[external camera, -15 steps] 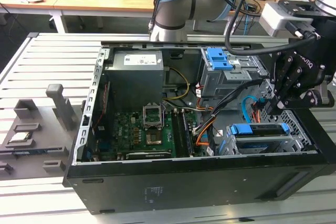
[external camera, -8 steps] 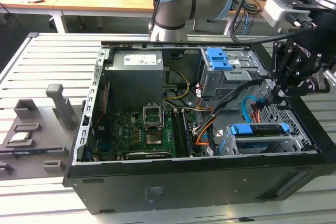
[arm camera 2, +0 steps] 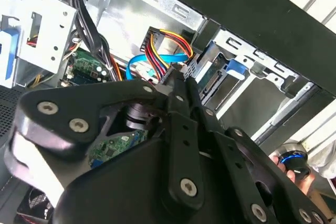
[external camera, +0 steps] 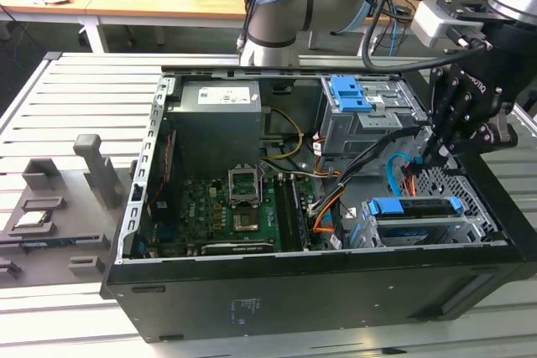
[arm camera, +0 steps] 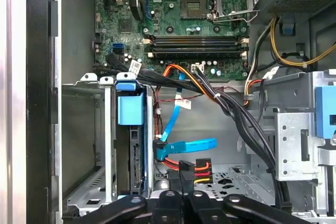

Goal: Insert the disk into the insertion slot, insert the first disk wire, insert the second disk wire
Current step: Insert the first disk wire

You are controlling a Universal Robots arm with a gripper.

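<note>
Already seated in the insertion slot (arm camera: pixel 86 193), the disk (arm camera: pixel 130 111) lies just beside the gripper (arm camera: pixel 181 193), which clamps the black plug of the first disk wire (arm camera: pixel 188 166) (the disk's connector end apparently faces it).

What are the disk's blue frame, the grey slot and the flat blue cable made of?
The disk's blue frame looks like smooth moulded plastic, evenly coloured. The insertion slot looks like bare grey sheet metal: thin, folded, with punched cutouts. The second disk wire seems a flexible plastic-coated ribbon; it bends.
</note>
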